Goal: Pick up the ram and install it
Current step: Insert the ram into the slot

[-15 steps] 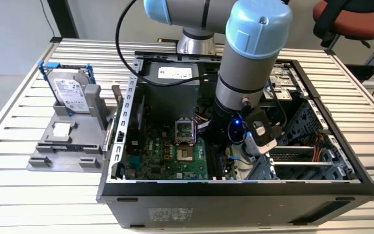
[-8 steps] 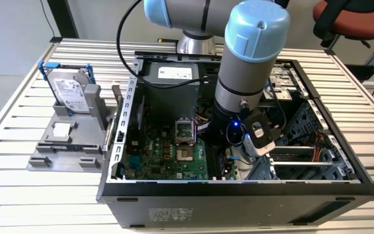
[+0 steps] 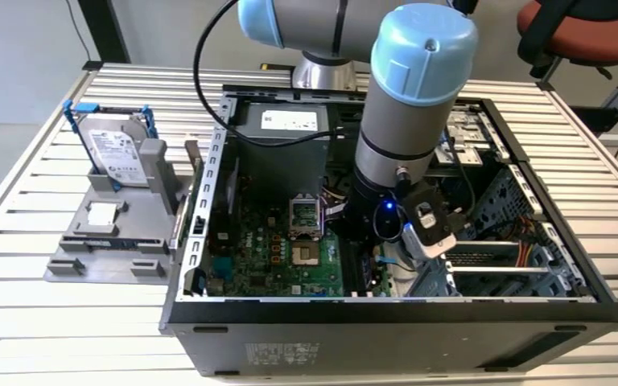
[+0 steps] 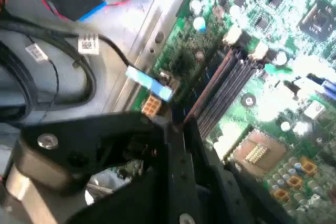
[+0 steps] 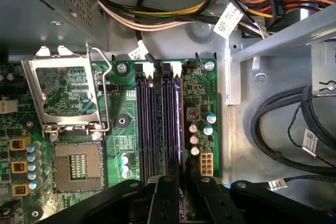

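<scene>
Slatted metal surface (image 3: 30, 322) carries the open computer case (image 3: 395, 322). Your pincer (image 5: 182, 190) is open at the ram (image 5: 182, 174), which stands edge-on, long axis running along the motherboard slots (image 5: 157, 124).

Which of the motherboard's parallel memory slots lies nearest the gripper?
The outermost slot, next to the white connector and capacitors, farthest from the CPU socket; the gripper sits in line with it.
</scene>
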### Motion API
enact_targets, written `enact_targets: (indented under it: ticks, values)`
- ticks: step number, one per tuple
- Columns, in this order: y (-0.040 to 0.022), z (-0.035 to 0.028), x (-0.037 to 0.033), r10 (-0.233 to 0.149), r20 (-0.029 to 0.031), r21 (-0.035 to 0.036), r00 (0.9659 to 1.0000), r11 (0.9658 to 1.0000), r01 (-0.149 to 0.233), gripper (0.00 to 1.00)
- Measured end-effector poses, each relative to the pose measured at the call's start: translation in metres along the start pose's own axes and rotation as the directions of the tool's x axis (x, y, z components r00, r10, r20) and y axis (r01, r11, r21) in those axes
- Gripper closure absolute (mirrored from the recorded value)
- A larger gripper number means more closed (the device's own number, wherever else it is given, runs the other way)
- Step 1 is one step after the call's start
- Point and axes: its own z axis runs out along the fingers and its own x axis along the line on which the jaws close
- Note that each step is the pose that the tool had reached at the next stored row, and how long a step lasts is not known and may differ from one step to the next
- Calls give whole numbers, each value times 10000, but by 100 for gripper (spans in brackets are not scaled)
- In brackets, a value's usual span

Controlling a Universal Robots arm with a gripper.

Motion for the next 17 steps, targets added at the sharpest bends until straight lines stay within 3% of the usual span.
enact_targets:
  ticks: [10,11,13,14,17]
  values:
    - [5,-446,-23,44,-3,22,10000,10000,-44,0]
    - [6,-475,-24,43,-4,23,10000,10000,-43,0]
    - [6,-474,-23,40,-3,20,10000,10000,-40,0]
    - [6,-474,-23,40,-3,19,10000,10000,-40,100]
    - [7,-475,-23,41,-4,22,10000,10000,-41,100]
